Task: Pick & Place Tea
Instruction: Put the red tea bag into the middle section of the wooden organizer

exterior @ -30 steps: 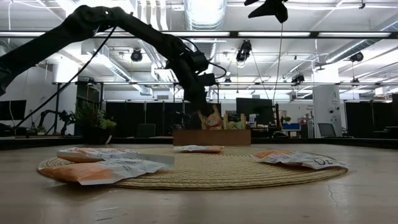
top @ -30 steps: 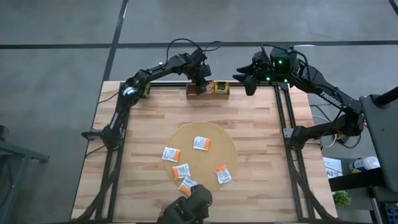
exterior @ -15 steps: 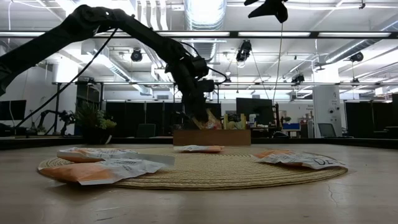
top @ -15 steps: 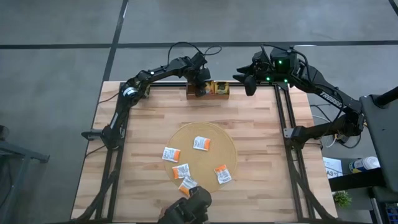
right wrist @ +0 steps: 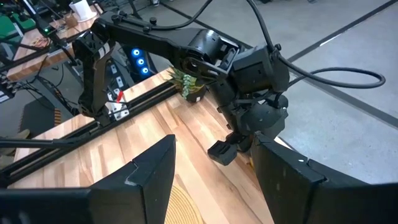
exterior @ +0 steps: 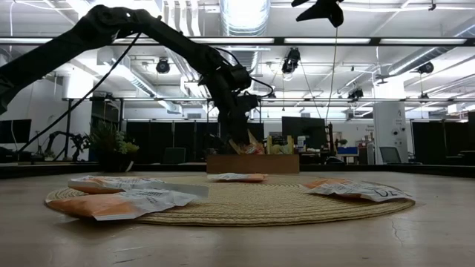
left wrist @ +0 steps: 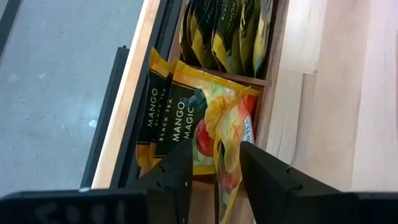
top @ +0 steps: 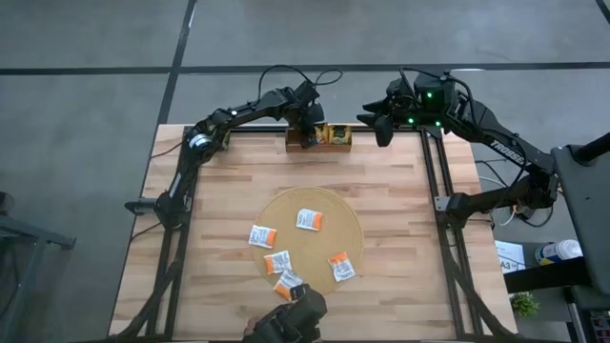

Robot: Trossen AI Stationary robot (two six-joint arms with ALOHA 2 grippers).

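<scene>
I have the left end effector [left wrist: 214,168] over the small brown wooden compartment tray [top: 318,139] at the worktop's far edge, fingers part-open astride an orange mango tea sachet [left wrist: 219,124] standing in its slot, apparently released; right end effector [top: 379,129] waits open; 5 sachets lie on the round tan woven mat [top: 351,217]

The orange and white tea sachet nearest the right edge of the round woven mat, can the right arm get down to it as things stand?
Probably yes. That orange and white sachet lies flat and alone on the round woven mat, nothing over it. The right gripper hangs open at the table's far edge, and the left gripper is at the small wooden tray.
</scene>
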